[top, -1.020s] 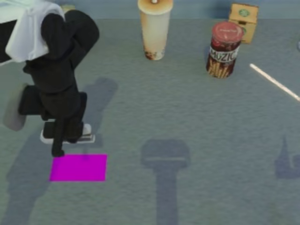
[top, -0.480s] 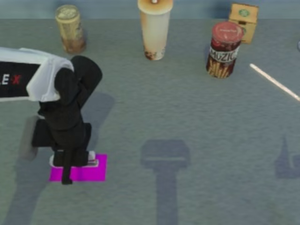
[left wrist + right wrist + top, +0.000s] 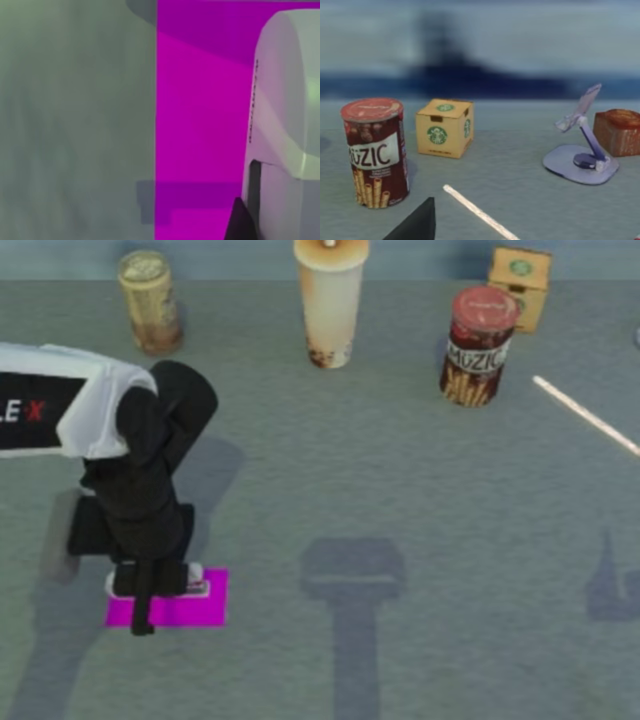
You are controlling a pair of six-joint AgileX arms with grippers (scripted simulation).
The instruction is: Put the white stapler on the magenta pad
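The white stapler point(image 3: 198, 581) lies along the far edge of the magenta pad point(image 3: 195, 610) at the front left of the table, mostly hidden under my left gripper point(image 3: 150, 585). That gripper stands straight over it, shut on it. In the left wrist view the stapler's off-white body point(image 3: 285, 100) rests over the pad point(image 3: 200, 125), with one dark fingertip point(image 3: 241, 222) pressed against its side. My right arm is outside the top view; its wrist view shows only one dark fingertip point(image 3: 420, 222), with nothing beside it.
Along the back stand a tan can point(image 3: 150, 300), a tall cup point(image 3: 330, 300), a red snack can point(image 3: 478, 345) and a small carton point(image 3: 520, 280). A thin white stick point(image 3: 585, 415) lies at the right. A phone stand point(image 3: 580, 155) and a brown loaf point(image 3: 620, 132) sit beyond it.
My left gripper carried the stapler toward the table's front, from just behind the pad onto its far edge, and has stayed still for the last half second.
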